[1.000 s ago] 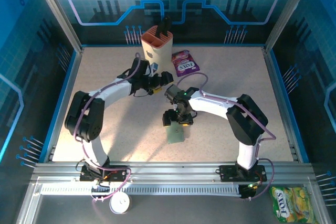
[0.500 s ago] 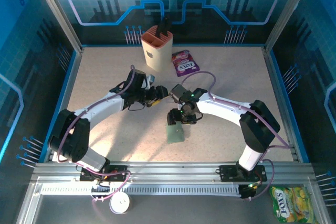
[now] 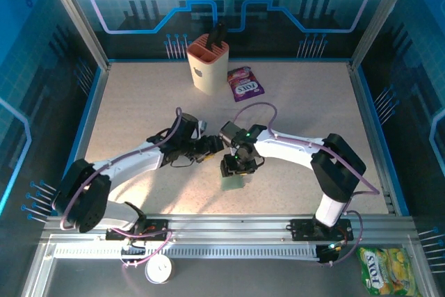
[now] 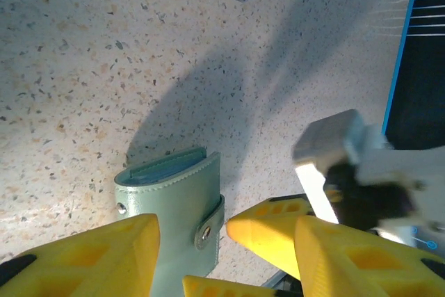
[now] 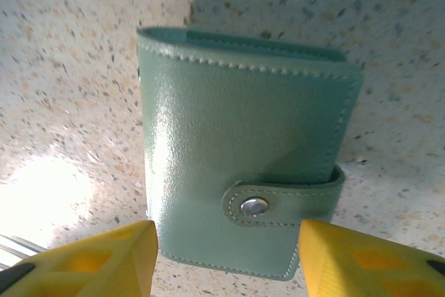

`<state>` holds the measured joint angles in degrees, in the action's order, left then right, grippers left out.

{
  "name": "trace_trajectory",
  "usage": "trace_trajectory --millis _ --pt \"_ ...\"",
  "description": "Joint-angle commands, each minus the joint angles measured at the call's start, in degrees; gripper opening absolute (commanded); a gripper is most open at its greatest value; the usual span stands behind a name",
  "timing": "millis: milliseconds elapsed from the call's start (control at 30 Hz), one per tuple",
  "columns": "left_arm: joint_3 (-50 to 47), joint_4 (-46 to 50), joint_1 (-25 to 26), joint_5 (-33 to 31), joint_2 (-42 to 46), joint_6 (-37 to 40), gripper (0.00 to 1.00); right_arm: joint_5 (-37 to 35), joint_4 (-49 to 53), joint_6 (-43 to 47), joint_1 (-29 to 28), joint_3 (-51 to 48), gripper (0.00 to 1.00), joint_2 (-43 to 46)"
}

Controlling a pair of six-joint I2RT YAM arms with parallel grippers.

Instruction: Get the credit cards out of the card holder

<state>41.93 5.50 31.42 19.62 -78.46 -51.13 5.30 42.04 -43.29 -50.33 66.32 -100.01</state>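
Around card holder (image 5: pixel 236 144) edges, speckled tabletop (image 5: pixel 62 67).

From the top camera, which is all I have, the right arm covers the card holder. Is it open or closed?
Observer: Closed. In the right wrist view the card holder lies flat on the table, its strap snapped shut.
Operator: Is anything gripping it?
Observer: The right gripper is open, with one finger at each side of the near edge. Whether they touch it, I cannot tell.
Operator: And on the left?
Observer: The left gripper is open too. In its wrist view the card holder and both fingers of the right gripper show between its fingers.
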Motion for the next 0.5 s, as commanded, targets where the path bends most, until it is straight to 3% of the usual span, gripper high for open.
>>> trace_trajectory --millis 0,167,467 --pt "-1.34 0.45 0.33 -3.43 2.76 -0.82 0.55 -2.52 4.11 1.21 -1.5 2.0 0.55 -1.79" --pt "-2.62 1.91 0.4 -4.24 3.64 -1.72 0.57 -4.77 5.95 2.69 -1.64 4.02 0.48 -3.21" --pt "-5.41 0.85 0.31 -4.87 5.63 -3.24 0.59 -5.3 6.61 4.0 -1.79 5.57 0.45 -4.39"
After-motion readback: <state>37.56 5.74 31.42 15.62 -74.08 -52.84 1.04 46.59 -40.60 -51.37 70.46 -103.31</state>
